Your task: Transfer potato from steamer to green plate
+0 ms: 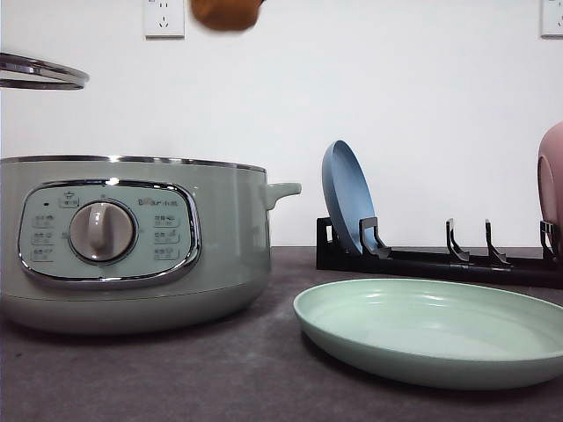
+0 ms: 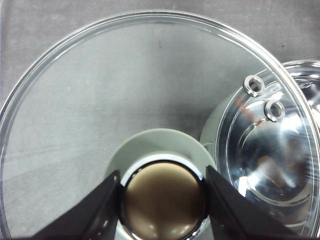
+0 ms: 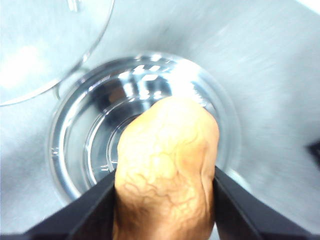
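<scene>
The potato (image 3: 167, 160), orange-brown with a veined skin, is clamped between the black fingers (image 3: 95, 210) of my right gripper (image 3: 165, 200). It hangs above the steamer's shiny open bowl (image 3: 85, 145). In the front view the potato (image 1: 227, 12) is at the top edge, high over the right part of the sage-green steamer (image 1: 132, 237). My left gripper (image 2: 163, 200) is shut on the knob (image 2: 164, 202) of the glass lid (image 2: 100, 100), held up to the left of the pot, with the lid's rim (image 1: 40, 72) visible. The green plate (image 1: 431, 330) lies flat to the steamer's right.
A black dish rack (image 1: 440, 259) stands behind the green plate with a blue plate (image 1: 347, 198) upright in it. A pink dish (image 1: 552, 176) sits at its right end. The steamer's side handle (image 1: 283, 190) points toward the rack. The dark tabletop (image 1: 220, 378) spreads in front.
</scene>
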